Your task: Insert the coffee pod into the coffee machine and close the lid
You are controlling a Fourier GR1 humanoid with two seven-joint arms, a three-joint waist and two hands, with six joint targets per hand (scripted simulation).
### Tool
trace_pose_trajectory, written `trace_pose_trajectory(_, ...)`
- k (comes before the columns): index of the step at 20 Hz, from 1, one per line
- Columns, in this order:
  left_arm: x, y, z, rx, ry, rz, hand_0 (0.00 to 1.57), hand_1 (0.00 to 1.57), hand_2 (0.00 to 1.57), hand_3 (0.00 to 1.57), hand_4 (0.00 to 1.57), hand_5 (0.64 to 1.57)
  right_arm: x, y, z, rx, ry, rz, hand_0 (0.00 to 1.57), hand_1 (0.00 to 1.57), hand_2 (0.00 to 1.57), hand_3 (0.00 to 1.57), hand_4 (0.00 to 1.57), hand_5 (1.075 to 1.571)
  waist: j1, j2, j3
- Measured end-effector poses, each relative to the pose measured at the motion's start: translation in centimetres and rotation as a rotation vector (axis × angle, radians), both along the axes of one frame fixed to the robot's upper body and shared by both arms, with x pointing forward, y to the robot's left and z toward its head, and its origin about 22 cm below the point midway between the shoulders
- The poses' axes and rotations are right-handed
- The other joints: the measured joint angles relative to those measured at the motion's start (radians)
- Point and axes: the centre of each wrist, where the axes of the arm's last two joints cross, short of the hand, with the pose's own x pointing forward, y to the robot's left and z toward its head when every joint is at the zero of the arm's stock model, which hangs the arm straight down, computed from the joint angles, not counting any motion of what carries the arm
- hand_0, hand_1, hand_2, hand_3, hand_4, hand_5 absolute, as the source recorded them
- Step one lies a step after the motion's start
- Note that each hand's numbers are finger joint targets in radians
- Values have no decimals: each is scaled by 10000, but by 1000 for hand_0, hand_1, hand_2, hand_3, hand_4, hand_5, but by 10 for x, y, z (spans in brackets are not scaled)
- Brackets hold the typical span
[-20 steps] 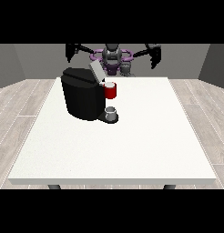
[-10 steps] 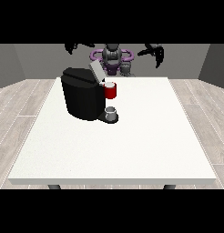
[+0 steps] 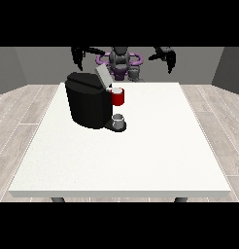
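On your table [image 3: 141,160]: black coffee machine [image 3: 90,104], lid [image 3: 102,76] raised, a red thing at the machine [image 3: 118,97], a grey thing [image 3: 118,120] on its base; both hands [image 3: 78,56] [image 3: 166,55] aloft, finger state indiscernible.

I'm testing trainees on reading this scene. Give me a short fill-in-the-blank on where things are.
1. The machine is ____ in colour.
2. The machine's lid is ____.
3. The grey thing sits directly ____ the red thing at the machine.
4. The hand at the view's right and the hand at the view's left touch ____.

Missing words: black; open; below; nothing
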Motion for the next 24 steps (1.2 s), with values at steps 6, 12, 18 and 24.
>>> trace_pose_trajectory(6, -7, 0, 22, 10, -515, 336, 0, 0, 0, 0, 354, 1571, 16, 7, 11, 235, 76, 330, 0, 0, 0, 0, 0, 1571, -180, 599, -1)
trace_pose_trajectory(12, -19, 20, 34, -19, -1006, 589, 0, 0, 0, 0, 360, 1571, 29, 27, 20, 106, -147, 927, 0, 0, 0, 0, 0, 1571, -390, 1193, -2)
trace_pose_trajectory(18, -24, 28, 52, 48, -1392, 886, 0, 0, 0, 0, 368, 1571, 40, 41, 28, -55, -448, 1441, 0, 0, 0, 0, 0, 1571, -519, 1612, -5)
trace_pose_trajectory(24, -33, 37, 58, 213, -1585, 1108, 0, 0, 0, 0, 299, 1571, 49, 55, 39, -264, -727, 1645, 0, 0, 0, 0, 204, 1571, -535, 1870, -4)
